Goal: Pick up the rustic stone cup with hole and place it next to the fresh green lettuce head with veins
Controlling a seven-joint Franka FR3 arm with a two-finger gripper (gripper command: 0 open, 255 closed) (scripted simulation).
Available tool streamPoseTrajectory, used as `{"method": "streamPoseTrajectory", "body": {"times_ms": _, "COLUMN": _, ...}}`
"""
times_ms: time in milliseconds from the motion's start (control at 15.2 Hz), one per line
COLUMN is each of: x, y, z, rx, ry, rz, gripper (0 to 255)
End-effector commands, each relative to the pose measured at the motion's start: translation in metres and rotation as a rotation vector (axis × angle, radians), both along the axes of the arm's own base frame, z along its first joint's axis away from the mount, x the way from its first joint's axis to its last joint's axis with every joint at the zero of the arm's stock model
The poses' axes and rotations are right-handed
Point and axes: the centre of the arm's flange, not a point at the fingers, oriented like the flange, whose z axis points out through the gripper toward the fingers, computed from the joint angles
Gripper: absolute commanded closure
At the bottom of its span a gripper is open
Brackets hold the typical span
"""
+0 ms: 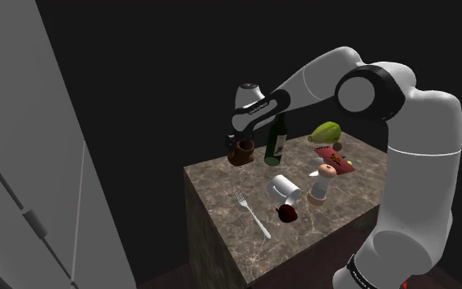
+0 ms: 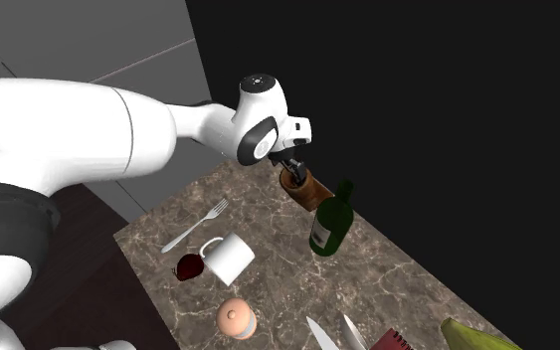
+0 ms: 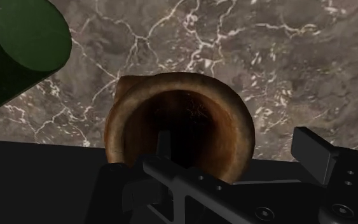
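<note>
A brown cup (image 1: 241,153), round-mouthed, thick-walled and roughly mottled like fired earth, is seen at the corner of the countertop (image 1: 217,205) toward the shoulder view's upper left, close to the edge beyond which a black area lies; the countertop is shown as brown-grey marble laced with pale veins; the all-black gripper (image 1: 239,142) is poised directly over the cup, its fingers spread wide; in the wrist view one finger (image 3: 165,141) is sunk into the cup's dark mouth while the other (image 3: 314,149) is held outside the rim, clear of the wall, so nothing is clasped; a smooth dark green glass bottle (image 1: 276,141) is stood just beside the cup; the pale green, pointed lettuce head (image 1: 325,131) is placed beyond the bottle, near the far edge, well apart from the cup.
</note>
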Motion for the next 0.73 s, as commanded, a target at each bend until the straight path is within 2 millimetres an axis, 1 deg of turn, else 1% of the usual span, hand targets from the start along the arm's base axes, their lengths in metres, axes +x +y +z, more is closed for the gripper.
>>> {"method": "streamPoseTrajectory", "body": {"times_ms": 0, "x": 0.0021, "y": -0.0015, "z": -0.0103, "rx": 0.0, "ry": -0.001, "rz": 0.0, "gripper": 0}}
{"method": "streamPoseTrajectory", "body": {"times_ms": 66, "x": 0.0026, "y": -0.0018, "z": -0.0133, "rx": 0.0, "ry": -0.001, "rz": 0.0, "gripper": 0}}
{"method": "streamPoseTrajectory", "body": {"times_ms": 528, "x": 0.0026, "y": -0.0018, "z": -0.0133, "rx": 0.0, "ry": 0.0, "rz": 0.0, "gripper": 0}}
{"method": "streamPoseTrajectory", "body": {"times_ms": 594, "x": 0.0026, "y": -0.0018, "z": -0.0133, "rx": 0.0, "ry": 0.0, "rz": 0.0, "gripper": 255}}
{"method": "streamPoseTrajectory", "body": {"times_ms": 660, "x": 0.0026, "y": -0.0018, "z": -0.0133, "rx": 0.0, "ry": 0.0, "rz": 0.0, "gripper": 255}}
